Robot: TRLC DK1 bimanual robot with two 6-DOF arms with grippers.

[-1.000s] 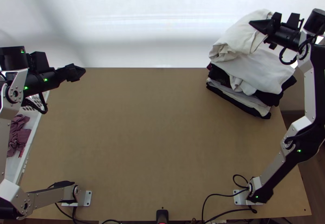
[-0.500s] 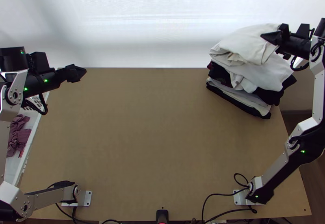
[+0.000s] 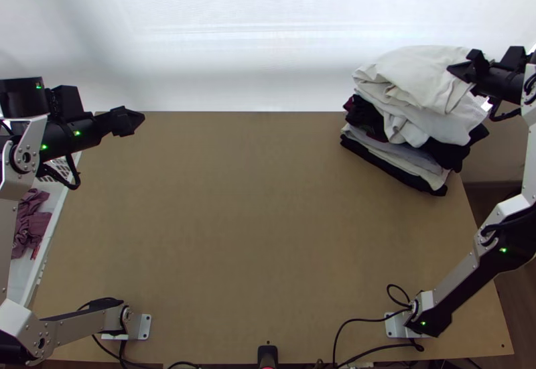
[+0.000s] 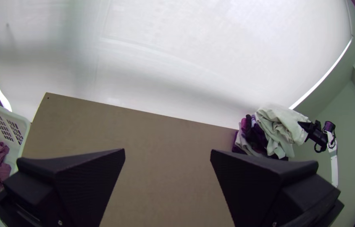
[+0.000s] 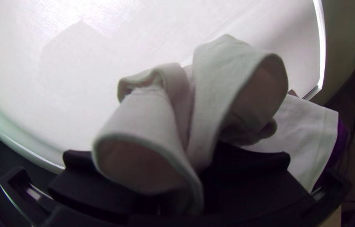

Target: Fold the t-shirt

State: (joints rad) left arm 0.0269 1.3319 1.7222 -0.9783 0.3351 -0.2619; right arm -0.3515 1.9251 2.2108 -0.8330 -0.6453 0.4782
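Cream-white cotton-like t-shirt [image 3: 415,78] lies loosely folded atop a stack of dark and pale garments [image 3: 404,156] on the light wooden table [image 3: 261,222]. The black right gripper [image 3: 450,69] pinches a bunched part; the black left gripper [image 4: 167,152] gapes wide, empty. Stacking seems in hand; next, settle the shirt squarely, then release.
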